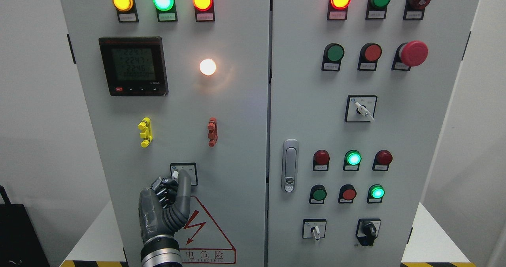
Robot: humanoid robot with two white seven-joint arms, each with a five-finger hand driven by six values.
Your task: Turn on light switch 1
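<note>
So the left robot hand (168, 204) comes up from the bottom of the left cabinet door (174, 113) with its fingers curled and the thumb reaching up, its tip right on the light switch (183, 173), which sits low on that door directly above the hand. The switch is a small rotary selector on a white, black-framed plate, and its pale knob looks tilted up-left, mostly hidden by the thumb. Up and right of it the white lamp (208, 66) is glowing.

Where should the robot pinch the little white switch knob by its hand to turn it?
Pinch the small white lever of the switch from the front, fingers either side: it sticks out from the panel, probably narrow enough to twist. The left hand is already there, thumb beside it.
</note>
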